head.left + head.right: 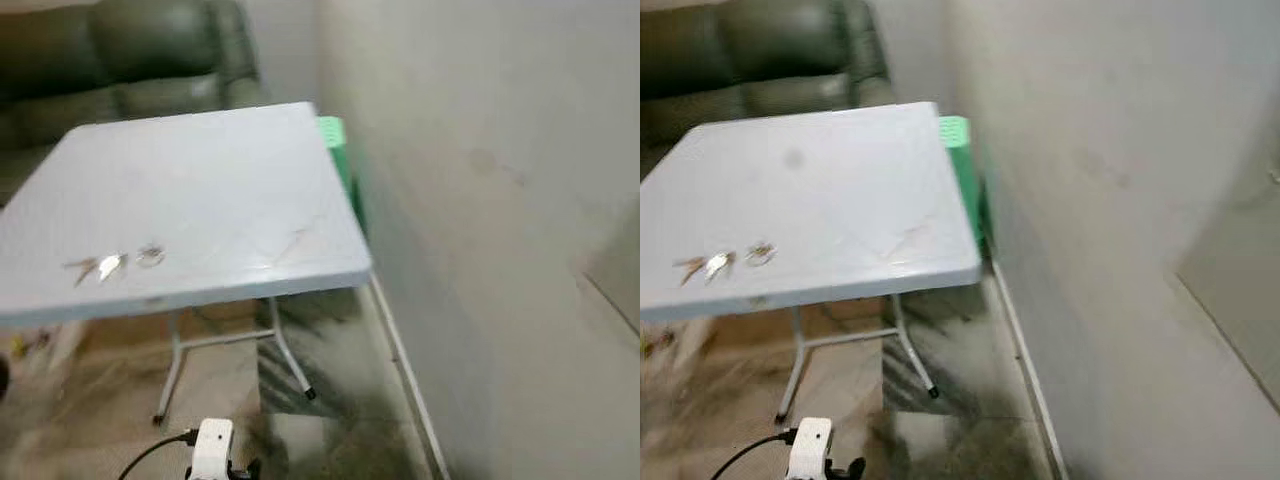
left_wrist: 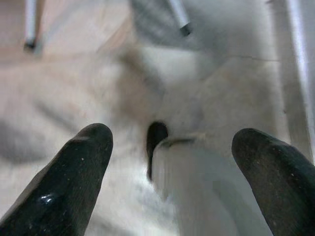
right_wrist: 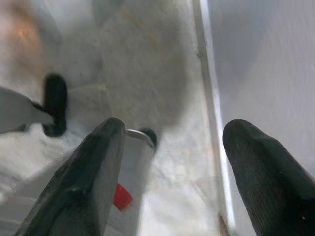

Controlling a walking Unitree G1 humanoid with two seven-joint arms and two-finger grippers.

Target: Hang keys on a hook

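A small bunch of keys [image 1: 112, 264] lies on the white folding table [image 1: 220, 190] near its front left edge, also seen as keys [image 1: 722, 261] in the right eye view. My left gripper [image 2: 172, 167] hangs low over the floor, its two black fingers wide apart and holding nothing. My right gripper [image 3: 172, 162] also hangs open above the floor beside the wall's skirting. No hook can be made out; the picture is blurred.
A pale wall [image 1: 480, 200] runs along the right, with skirting [image 1: 405, 370] at its foot. A green stool or bin [image 1: 338, 150] stands between table and wall. A dark sofa [image 1: 120, 60] sits behind the table. Table legs [image 1: 285, 355] stand on the tiled floor.
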